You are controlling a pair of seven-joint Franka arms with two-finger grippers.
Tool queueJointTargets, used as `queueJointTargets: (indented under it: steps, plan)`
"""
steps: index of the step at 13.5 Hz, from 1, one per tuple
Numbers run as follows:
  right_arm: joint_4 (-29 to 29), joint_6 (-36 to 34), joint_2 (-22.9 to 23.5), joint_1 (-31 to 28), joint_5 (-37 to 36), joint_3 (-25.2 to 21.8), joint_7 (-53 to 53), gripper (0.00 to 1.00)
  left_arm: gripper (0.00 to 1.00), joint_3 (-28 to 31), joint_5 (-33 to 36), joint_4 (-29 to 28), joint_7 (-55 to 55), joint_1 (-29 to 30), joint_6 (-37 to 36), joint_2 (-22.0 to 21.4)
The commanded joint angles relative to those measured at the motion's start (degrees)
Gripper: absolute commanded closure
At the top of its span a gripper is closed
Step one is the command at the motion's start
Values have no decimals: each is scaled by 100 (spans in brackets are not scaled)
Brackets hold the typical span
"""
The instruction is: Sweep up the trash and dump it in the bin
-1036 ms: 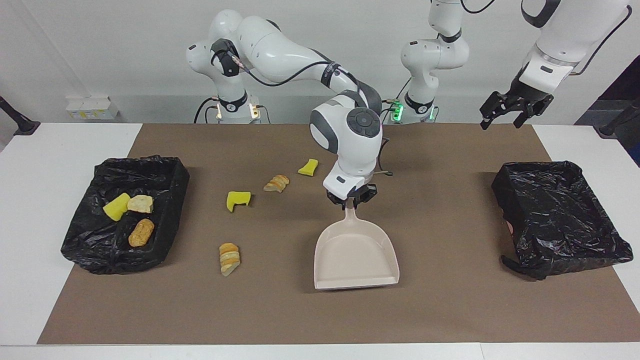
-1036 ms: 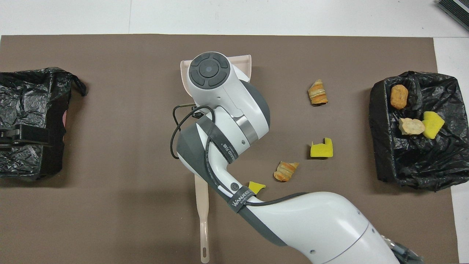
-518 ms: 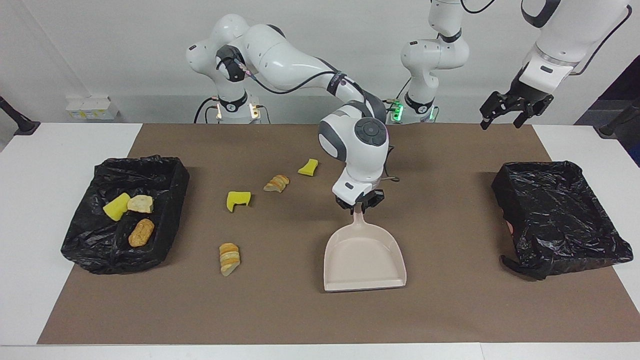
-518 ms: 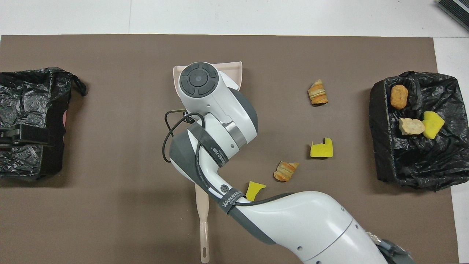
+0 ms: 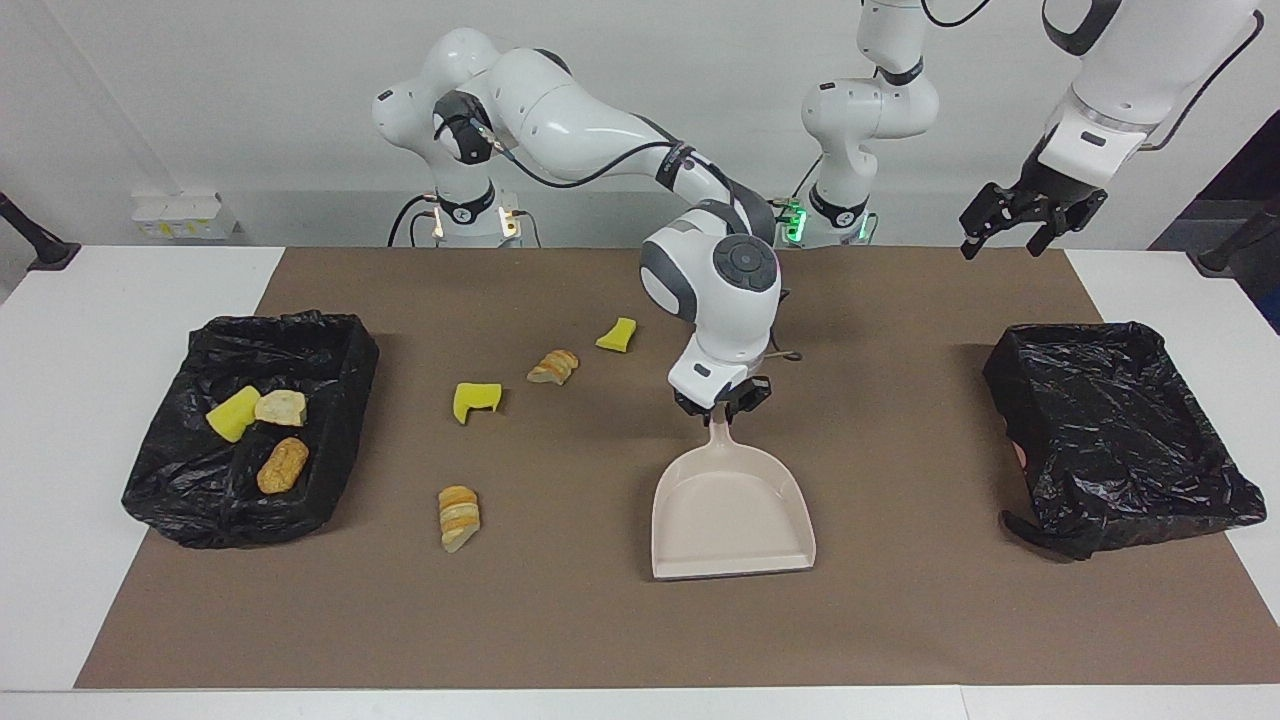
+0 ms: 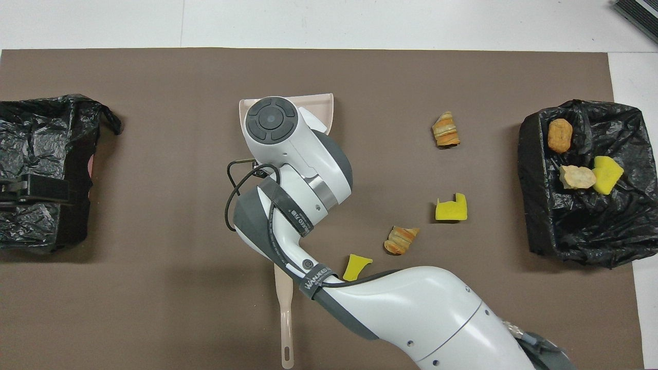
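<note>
A beige dustpan (image 5: 733, 510) lay mid-mat, its handle pointing to twelve o'clock in the facing view, with a brown mat (image 5: 900, 620) beneath and white boxes (image 5: 182, 214) at ten o'clock.

The white table (image 5: 90, 420) carried a brown mat (image 5: 900, 620) covering most of its top. On the mat lay a beige dustpan (image 5: 730, 515) near the middle and a beige brush handle (image 6: 284, 329) closer to the robots. A black-lined bin (image 5: 330, 345) sat at the right arm's end, a second black-lined bin (image 5: 1120, 430) at the left arm's end. Four trash pieces lay on the mat between the dustpan and the right arm's bin: two yellow sponge pieces (image 5: 476, 399) (image 5: 617, 334) and two bread chunks (image 5: 459, 517) (image 5: 554, 366).
</note>
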Motion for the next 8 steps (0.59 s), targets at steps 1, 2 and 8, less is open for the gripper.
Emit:
queueJointTargets:
  steps: [1, 2, 8]
  plan:
    - [130, 22, 78, -14, 94, 45, 160, 89, 0, -18, 87, 169, -2, 31, -163, 75]
    - [130, 13, 70, 4, 33, 27, 177, 88, 0, -18, 87, 177, -2, 31, -163, 75]
    - [42, 259, 17, -49, 68, 36, 212, 67, 0, -18, 87, 169, -2, 31, -163, 75]
